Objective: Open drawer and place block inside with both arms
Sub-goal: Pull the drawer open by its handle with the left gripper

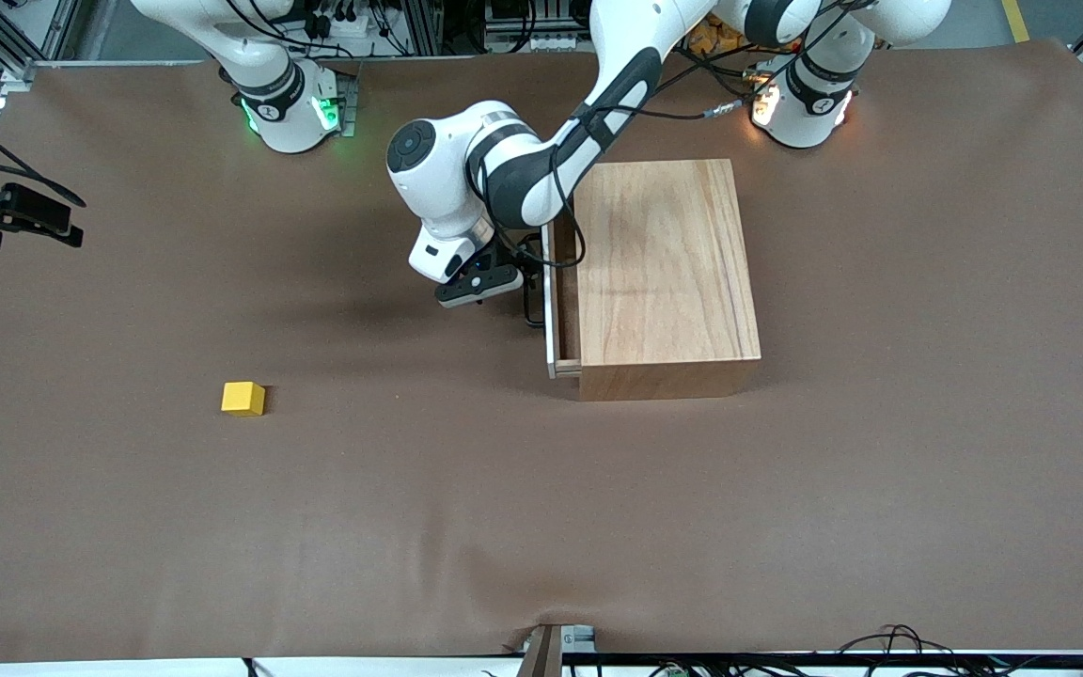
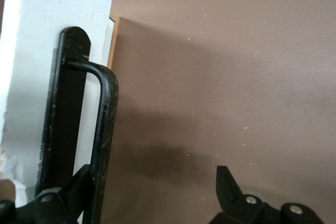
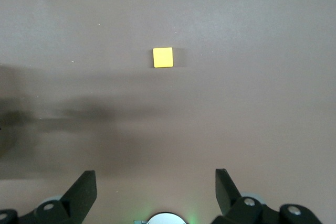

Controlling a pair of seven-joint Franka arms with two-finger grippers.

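Note:
The wooden box (image 1: pixel 664 273) stands toward the left arm's end of the table. Its drawer (image 1: pixel 553 310) is pulled out a little, showing a white-edged front panel (image 2: pixel 31 51). My left gripper (image 1: pixel 525 287) (image 2: pixel 152 177) is open at the black handle (image 1: pixel 532 306) (image 2: pixel 105 108); the bar stands between the fingers, close against one of them. The yellow block (image 1: pixel 243 398) (image 3: pixel 163 57) lies on the brown cloth, nearer the front camera and toward the right arm's end. High over the table, my right gripper (image 3: pixel 155 176) is open and empty; the front view shows it at its left edge.
My right gripper juts in at the table edge toward the right arm's end. The right arm's green-lit base (image 1: pixel 292 108) and the left arm's base (image 1: pixel 800 103) stand along the table's back. Cables (image 1: pixel 889 644) lie at the front edge.

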